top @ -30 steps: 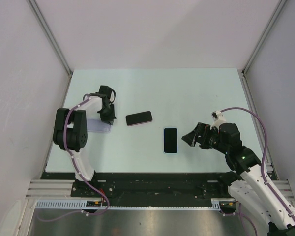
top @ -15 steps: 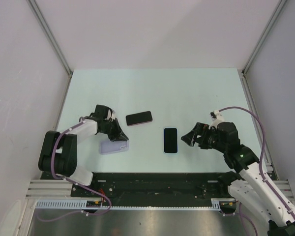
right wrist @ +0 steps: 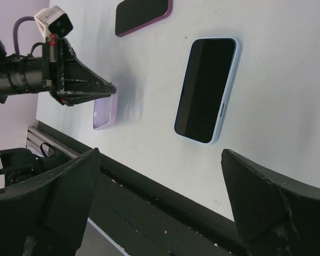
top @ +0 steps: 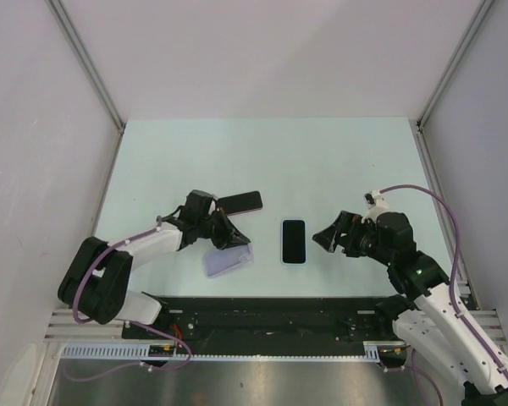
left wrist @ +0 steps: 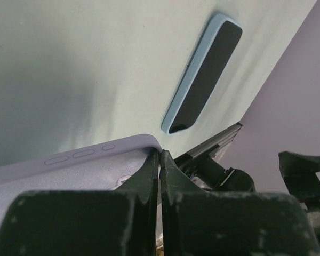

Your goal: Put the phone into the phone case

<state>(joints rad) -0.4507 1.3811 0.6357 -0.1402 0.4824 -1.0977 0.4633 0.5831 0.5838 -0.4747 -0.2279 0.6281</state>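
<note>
The phone case [top: 228, 261] is being clenched by the left gripper [top: 240, 243]; the right gripper [top: 326, 239] is being held spread, phone [top: 294, 241] just ahead.

Phone [top: 294, 241] lies mid-table [top: 262, 152], toward the near edge. Left of it, and closer to that edge, there's the phone case [top: 227, 263], with the left gripper [top: 240, 244] on its far rim. Behind the case lies the other phone [top: 240, 203]. The right gripper [top: 324, 239] hangs just right of the phone, not touching it.
</note>
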